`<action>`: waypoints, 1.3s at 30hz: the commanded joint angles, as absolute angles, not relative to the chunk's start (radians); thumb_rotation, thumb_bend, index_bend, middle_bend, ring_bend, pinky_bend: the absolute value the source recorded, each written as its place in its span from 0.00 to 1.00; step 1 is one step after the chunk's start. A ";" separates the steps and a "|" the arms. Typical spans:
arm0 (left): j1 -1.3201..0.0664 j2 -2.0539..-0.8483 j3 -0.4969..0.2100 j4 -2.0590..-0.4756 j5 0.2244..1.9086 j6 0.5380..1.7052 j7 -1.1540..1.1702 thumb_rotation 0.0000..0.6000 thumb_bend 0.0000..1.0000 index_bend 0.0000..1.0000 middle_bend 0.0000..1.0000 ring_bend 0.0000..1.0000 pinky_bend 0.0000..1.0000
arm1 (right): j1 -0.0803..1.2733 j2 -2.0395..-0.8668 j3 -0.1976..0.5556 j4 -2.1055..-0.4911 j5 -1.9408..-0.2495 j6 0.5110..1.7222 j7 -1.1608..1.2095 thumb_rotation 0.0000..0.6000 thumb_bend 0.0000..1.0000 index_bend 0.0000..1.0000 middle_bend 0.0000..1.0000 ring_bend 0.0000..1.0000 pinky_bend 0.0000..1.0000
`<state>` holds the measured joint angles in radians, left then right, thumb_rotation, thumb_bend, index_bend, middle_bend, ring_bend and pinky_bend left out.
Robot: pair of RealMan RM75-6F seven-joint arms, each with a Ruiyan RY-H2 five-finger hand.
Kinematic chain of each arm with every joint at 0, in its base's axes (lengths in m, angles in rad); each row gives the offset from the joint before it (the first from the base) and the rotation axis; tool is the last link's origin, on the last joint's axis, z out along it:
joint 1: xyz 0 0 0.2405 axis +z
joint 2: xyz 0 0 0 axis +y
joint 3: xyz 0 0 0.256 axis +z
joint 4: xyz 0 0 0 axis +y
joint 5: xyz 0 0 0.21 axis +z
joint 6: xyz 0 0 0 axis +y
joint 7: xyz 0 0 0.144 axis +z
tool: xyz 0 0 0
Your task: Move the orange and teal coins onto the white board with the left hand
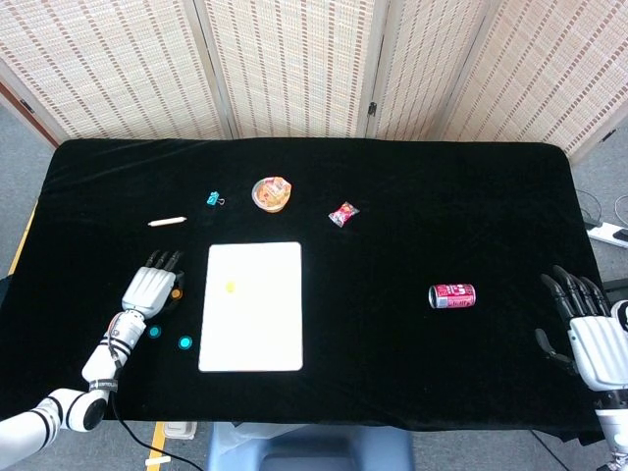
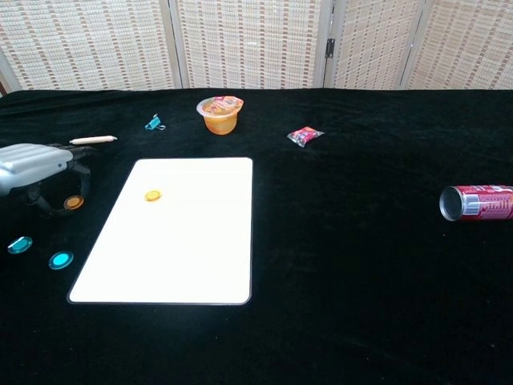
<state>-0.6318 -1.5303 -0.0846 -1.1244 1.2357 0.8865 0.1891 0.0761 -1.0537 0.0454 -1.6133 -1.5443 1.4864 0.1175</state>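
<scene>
Teal coins: two (image 2: 61, 260) (image 2: 19, 245) are seen on the black table (image 2: 361, 265), nearest the camera, left of the white board (image 2: 172, 241), apart from it.
Right hand: (image 1: 594, 334) kept at the table's right edge (head view only), fingers spread, nothing held.
Soda can: (image 2: 476, 203) laid on its side, far right.
Left hand: (image 2: 36, 164) held palm down over the orange coin (image 2: 74, 202), fingers curled; whether the coin is touched cannot be told.
Board: one yellow-orange coin (image 2: 152, 195) is carried on its upper left part.
Far side: pen (image 2: 93, 139), teal clip (image 2: 153, 123), snack cup (image 2: 219, 113), candy wrapper (image 2: 304, 135).
</scene>
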 commanded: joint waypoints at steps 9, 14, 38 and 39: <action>-0.690 -1.473 -0.132 -1.268 1.246 0.858 0.183 1.00 0.41 0.52 0.05 0.00 0.00 | 0.078 -1.051 0.048 -1.616 -1.541 1.483 0.116 1.00 0.46 0.00 0.01 0.00 0.00; -0.735 -1.498 -0.152 -1.274 1.222 0.829 0.231 1.00 0.41 0.51 0.05 0.00 0.00 | 0.077 -1.050 0.049 -1.613 -1.534 1.480 0.119 1.00 0.46 0.00 0.01 0.00 0.00; -0.866 -1.622 -0.181 -1.231 1.111 0.759 0.348 1.00 0.41 0.50 0.05 0.00 0.00 | 0.073 -1.047 0.053 -1.606 -1.519 1.476 0.126 1.00 0.46 0.00 0.01 0.00 0.00; -0.867 -1.623 -0.181 -1.231 1.111 0.759 0.350 1.00 0.41 0.50 0.05 0.00 0.00 | 0.073 -1.046 0.053 -1.606 -1.519 1.476 0.126 1.00 0.46 0.00 0.01 0.00 0.00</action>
